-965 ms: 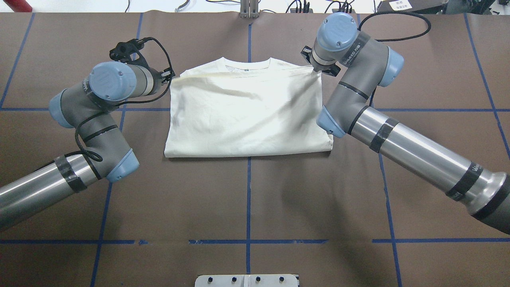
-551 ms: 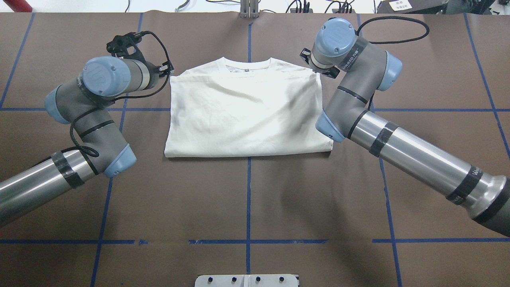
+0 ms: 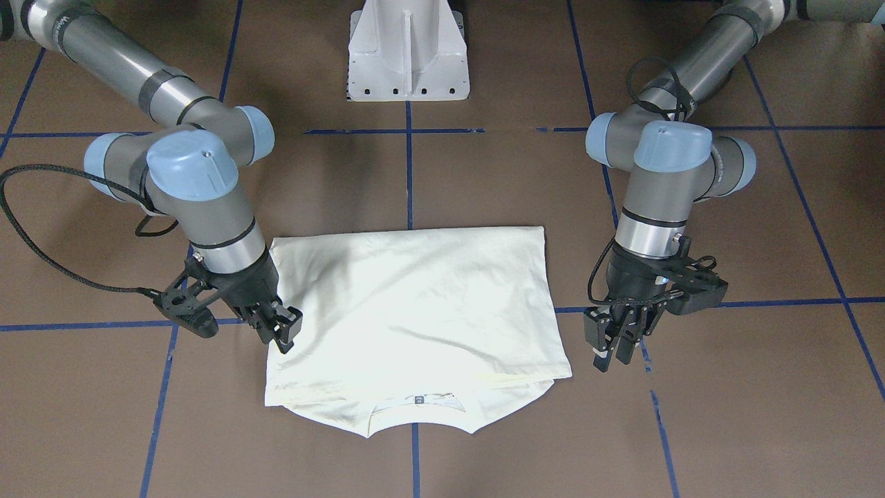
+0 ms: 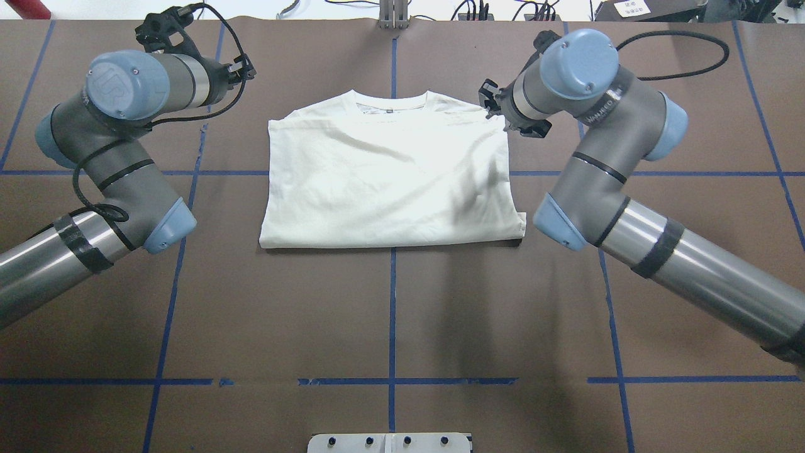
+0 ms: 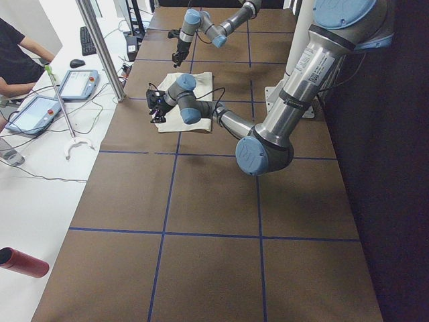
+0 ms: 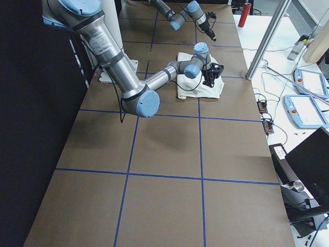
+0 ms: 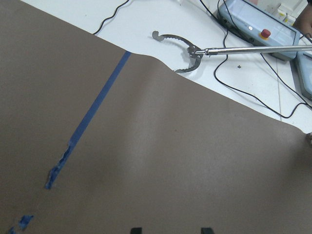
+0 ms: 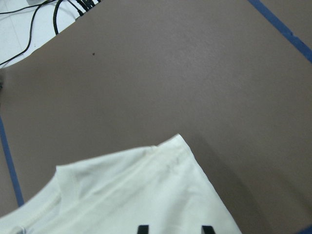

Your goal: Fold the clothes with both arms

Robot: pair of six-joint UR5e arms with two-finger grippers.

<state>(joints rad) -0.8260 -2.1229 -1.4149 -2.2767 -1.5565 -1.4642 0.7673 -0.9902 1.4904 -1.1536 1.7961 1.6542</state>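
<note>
The cream-white clothes (image 4: 390, 176) lie folded flat in a rectangle at mid-table, ribbed neckline toward the far edge and no print showing. They also show in the front view as the clothes (image 3: 415, 304). My left gripper (image 4: 244, 67) is open and hangs over bare table, well off the shirt's far left corner. The front view shows this left gripper (image 3: 614, 351) beside the shirt's edge without touching it. My right gripper (image 4: 490, 104) is open just above the far right corner. Its wrist view shows that right gripper (image 8: 174, 229) over the shirt's shoulder (image 8: 146, 195) with nothing held.
The brown table cover (image 4: 390, 314) carries blue tape lines. A white pedestal (image 3: 408, 48) stands at the robot's side. Past the far edge lie cables, a metal grabber tool (image 7: 187, 48) and control tablets (image 5: 80, 84), with a seated person (image 5: 17, 60) nearby.
Both grippers have let go of the shirt's far corners. The left arm has drawn back to the left and farther away; the right arm has shifted right. The folded edge has settled flat.
</note>
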